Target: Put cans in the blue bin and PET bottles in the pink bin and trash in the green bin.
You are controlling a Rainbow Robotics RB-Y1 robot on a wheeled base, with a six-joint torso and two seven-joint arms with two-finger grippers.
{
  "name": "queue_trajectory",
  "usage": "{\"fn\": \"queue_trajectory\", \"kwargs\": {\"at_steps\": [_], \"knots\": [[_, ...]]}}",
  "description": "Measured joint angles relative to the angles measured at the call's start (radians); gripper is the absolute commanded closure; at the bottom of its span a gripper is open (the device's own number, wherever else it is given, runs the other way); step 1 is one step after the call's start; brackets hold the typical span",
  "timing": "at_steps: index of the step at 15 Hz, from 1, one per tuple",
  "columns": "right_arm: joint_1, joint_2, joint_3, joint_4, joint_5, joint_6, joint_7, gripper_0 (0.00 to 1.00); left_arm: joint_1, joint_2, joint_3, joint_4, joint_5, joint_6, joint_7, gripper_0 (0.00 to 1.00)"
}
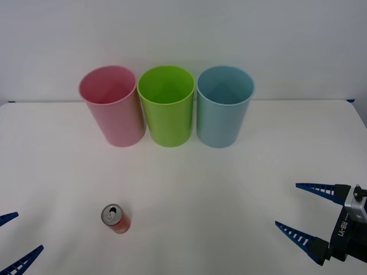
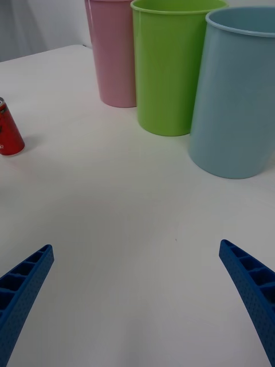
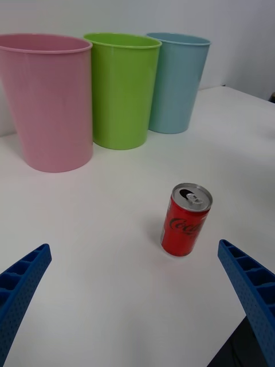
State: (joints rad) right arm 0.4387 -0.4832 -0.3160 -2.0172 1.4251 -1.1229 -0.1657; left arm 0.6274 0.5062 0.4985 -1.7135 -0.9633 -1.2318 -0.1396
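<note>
You're at the very start: the red can (image 1: 116, 218) stands upright on the table (image 1: 229, 189), well short of the blue bin (image 1: 224, 106). Your left gripper (image 3: 137, 298) (fingers spread, empty) sits nearest; the right gripper (image 1: 307, 215) waits, spread. Close on the can next.

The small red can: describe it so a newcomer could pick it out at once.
On the white table, three tall round plastic bins stand in a row at the back. Well in front of the pink plastic bin, nearer the left claw, stands the small red drink can, upright. It alone is red, silver-topped and tiny.
</note>
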Motion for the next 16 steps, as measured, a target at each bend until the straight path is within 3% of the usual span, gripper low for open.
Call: {"fn": "queue_trajectory", "kwargs": {"at_steps": [14,16], "knots": [[0.000,0.000,0.000,0.000,0.000,0.000,0.000,0.00,0.000,0.000,0.000,0.000,0.000,0.000,0.000,0.00],[-0.009,0.031,0.003,-0.004,-0.006,-0.003,0.002,0.00,0.000,0.000,0.000,0.000,0.000,0.000,0.000,0.00]]}}
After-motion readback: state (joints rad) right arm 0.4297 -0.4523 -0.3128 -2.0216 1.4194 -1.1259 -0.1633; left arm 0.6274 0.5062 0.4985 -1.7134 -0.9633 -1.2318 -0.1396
